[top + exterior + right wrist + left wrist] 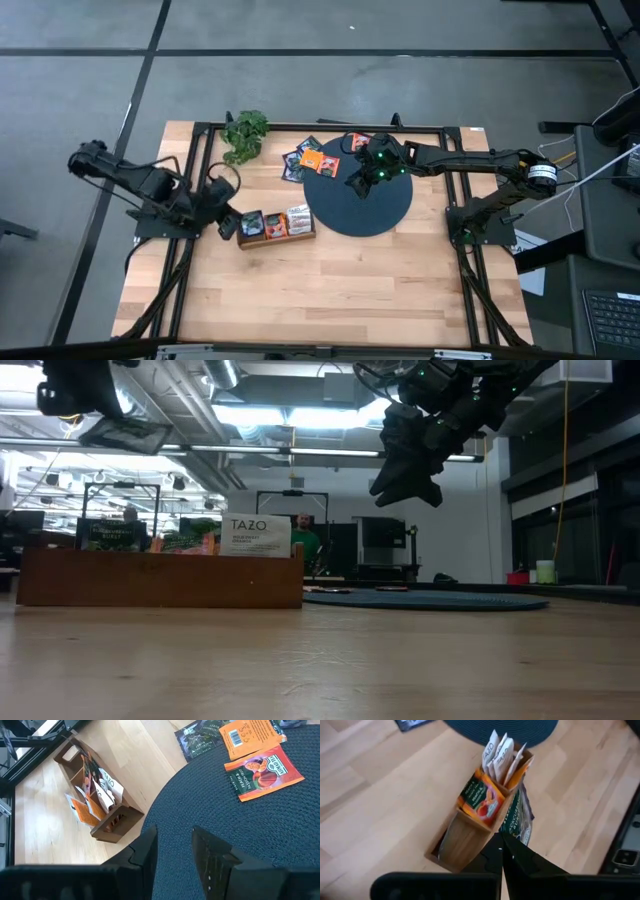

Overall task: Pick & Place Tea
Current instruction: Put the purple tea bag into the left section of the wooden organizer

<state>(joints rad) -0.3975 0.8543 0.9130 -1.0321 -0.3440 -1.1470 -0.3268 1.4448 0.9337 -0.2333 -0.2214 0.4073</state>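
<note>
We saw a grey floor crossed by dark seams around the light wooden table, with a desk and a keyboard off to one side. Across the tabletop, the room behind was a workshop hall with bright strip lights under a ceiling of pipes, a white back wall and a dark metal frame. A person in a green top stood far back, and a yellow cable hung near dark panels.

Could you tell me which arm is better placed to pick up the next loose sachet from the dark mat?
The right: its open gripper hovers over the mat near the loose sachets; the left gripper holds a dark sachet at the tray.
</note>
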